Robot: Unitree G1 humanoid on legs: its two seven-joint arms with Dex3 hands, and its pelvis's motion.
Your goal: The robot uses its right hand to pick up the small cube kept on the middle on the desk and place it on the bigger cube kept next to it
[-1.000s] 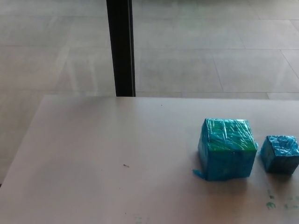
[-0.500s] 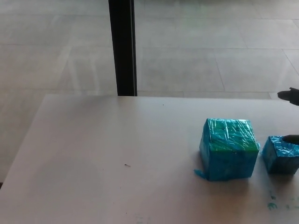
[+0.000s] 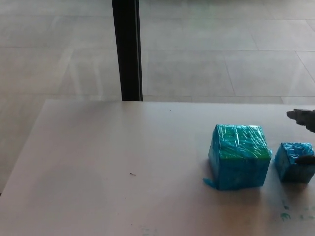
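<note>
The bigger cube (image 3: 239,156), wrapped in blue-green shiny film, stands on the pale desk (image 3: 123,162) right of centre. Just to its right, near the picture's edge, sits the small blue cube (image 3: 294,162). Only the fingertips of my right hand (image 3: 306,137) show at the right edge: one above and behind the small cube, another in front of it, overlapping it in view. They are spread apart around the cube. My left hand does not show.
A black post (image 3: 127,49) rises behind the desk's far edge, with grey tiled floor beyond. Green smudges (image 3: 285,215) mark the desk in front of the small cube. The desk's left edge runs diagonally at the lower left.
My right hand's fingertips came in from the right edge and have moved left and down, closer around the small cube. Both cubes stay where they were.
</note>
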